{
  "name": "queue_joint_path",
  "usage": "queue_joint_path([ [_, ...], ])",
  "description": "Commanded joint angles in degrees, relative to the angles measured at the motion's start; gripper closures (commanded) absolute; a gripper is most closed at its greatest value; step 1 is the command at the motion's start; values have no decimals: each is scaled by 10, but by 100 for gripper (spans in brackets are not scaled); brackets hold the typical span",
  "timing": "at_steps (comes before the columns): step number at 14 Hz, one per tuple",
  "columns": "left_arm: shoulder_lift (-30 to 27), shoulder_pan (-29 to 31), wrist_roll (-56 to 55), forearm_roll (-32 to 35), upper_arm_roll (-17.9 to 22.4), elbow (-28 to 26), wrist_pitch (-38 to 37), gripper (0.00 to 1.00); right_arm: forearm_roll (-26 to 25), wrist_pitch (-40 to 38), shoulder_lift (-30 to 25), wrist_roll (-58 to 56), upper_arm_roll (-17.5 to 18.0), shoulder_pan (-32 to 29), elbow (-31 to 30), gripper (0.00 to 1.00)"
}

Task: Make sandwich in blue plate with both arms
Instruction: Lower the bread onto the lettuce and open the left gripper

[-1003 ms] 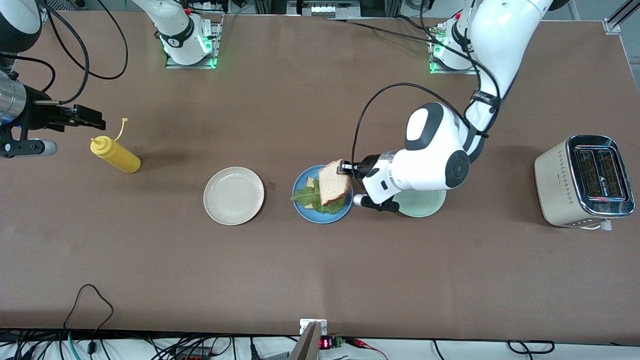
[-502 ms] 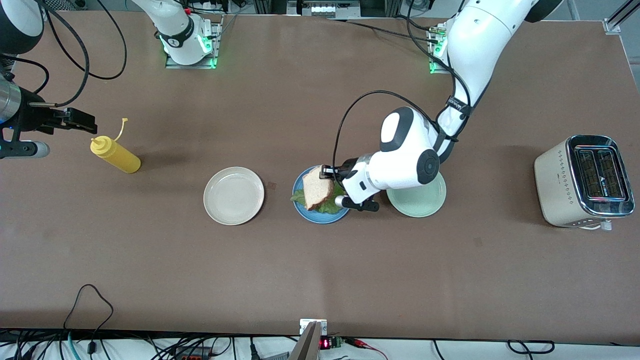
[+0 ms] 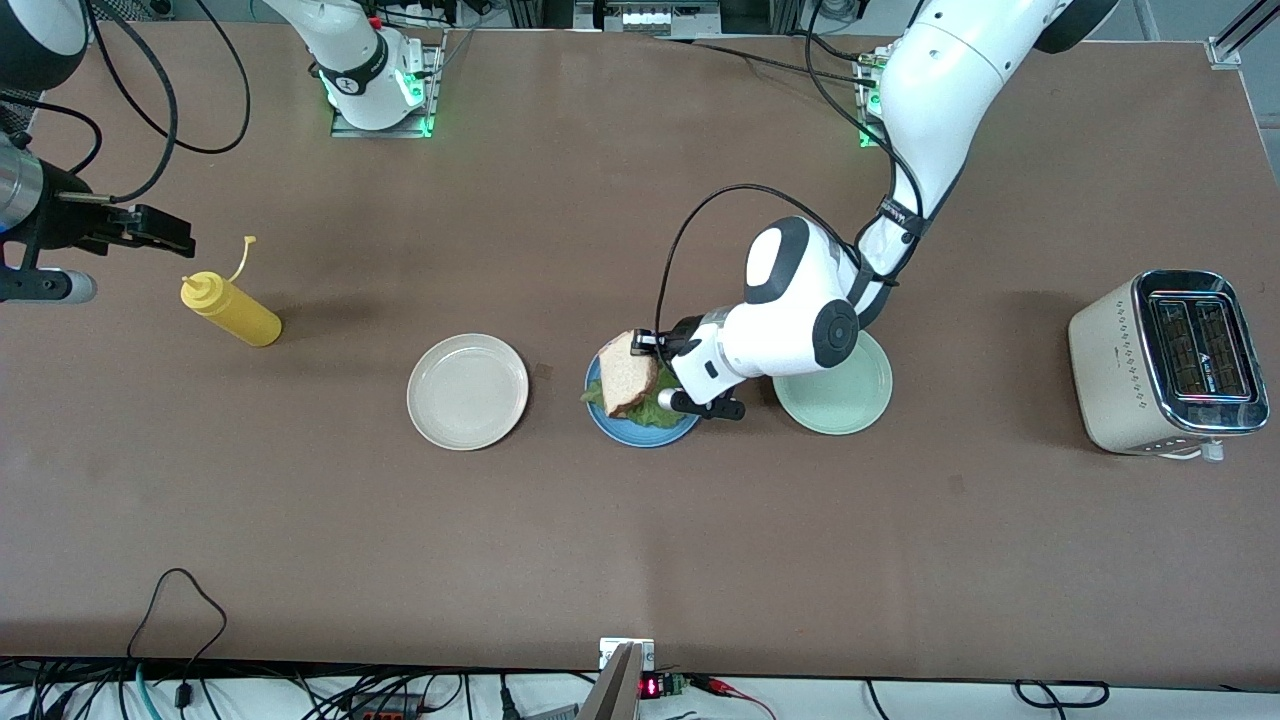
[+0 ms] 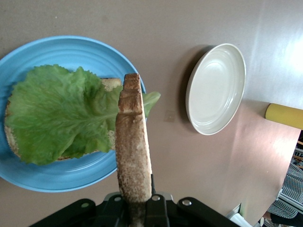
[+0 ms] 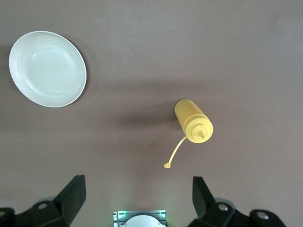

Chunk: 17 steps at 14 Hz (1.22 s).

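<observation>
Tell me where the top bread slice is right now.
The top bread slice is held on edge by the left tool, over the lettuce on the blue plate.

We see the blue plate (image 3: pixel 640 432) mid-table, holding a bread slice (image 4: pixel 110 85) under a crinkly green lettuce leaf (image 4: pixel 57 111). Our left gripper (image 3: pixel 647 345) pinches the second bread slice (image 3: pixel 628 375), tilted over the plate. Our right gripper (image 3: pixel 160 228) waits, fingers spread.
</observation>
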Motion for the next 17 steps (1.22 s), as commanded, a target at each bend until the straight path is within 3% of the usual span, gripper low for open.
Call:
queue_joint_path([
  [1,11,-7,8,-10,4,2,9,99,0,15,-32,18,0,2,-36,0],
  [5,12,-7,9,-7,4,0,8,96,4,34,-29,21,-3,-1,-35,0],
  [8,13,-3,10,-5,6,-6,7,92,53,34,-28,18,-5,-13,-36,0],
  [17,32,2,14,-5,14,-16,9,82,46,29,-28,17,-3,-10,-36,0],
])
